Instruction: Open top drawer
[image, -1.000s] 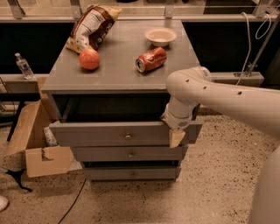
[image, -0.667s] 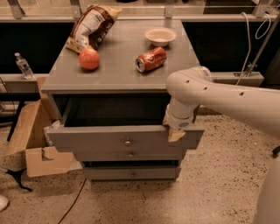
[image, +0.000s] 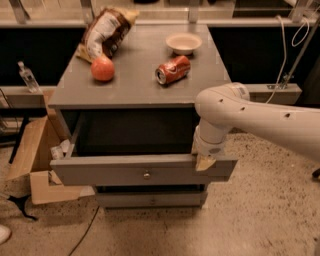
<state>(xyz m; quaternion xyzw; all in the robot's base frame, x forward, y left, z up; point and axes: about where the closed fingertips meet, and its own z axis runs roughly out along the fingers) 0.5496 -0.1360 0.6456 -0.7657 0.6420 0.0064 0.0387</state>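
The top drawer (image: 115, 172) of a grey cabinet is pulled well out, its flat front with a small round metal knob (image: 146, 175) at centre. Its dark inside shows behind the front. My gripper (image: 204, 161) sits at the right end of the drawer front's top edge, hanging from the white arm (image: 250, 117) that comes in from the right. A tan fingertip (image: 203, 163) rests over the front's edge. A lower drawer front (image: 150, 199) shows beneath, closed.
On the cabinet top (image: 135, 85) lie a chip bag (image: 105, 32), an orange-red fruit (image: 102, 68), a red soda can (image: 172, 69) on its side and a white bowl (image: 183, 43). An open cardboard box (image: 35, 160) stands at the left on the speckled floor. A bottle (image: 27, 77) stands further left.
The top drawer has slid further out toward the camera, and my gripper has moved with it at its right end.
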